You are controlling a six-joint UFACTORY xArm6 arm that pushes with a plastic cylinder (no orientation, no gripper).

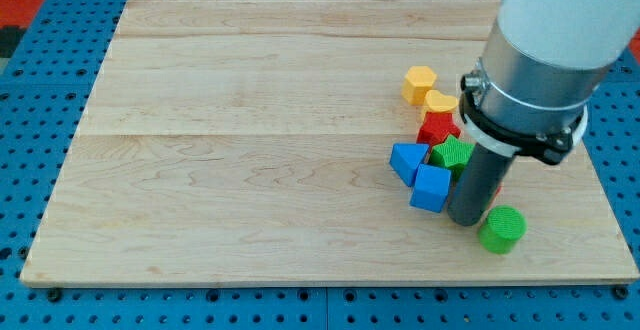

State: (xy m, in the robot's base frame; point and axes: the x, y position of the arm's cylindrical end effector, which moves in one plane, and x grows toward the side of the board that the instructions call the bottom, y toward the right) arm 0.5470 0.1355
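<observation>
Wooden board (250, 150): my tip (466, 220), no hand fitted, touches blue cube (431, 188), near green cylinder (502, 228).

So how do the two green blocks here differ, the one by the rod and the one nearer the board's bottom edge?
The green cylinder block stands alone at the view's lower right of my tip, while the green ridged block is packed into the cluster against the red block and the blue cube. The cylinder shows whole; the rod hides part of the ridged block. Both are the same bright green and lie on the wooden board.
</observation>
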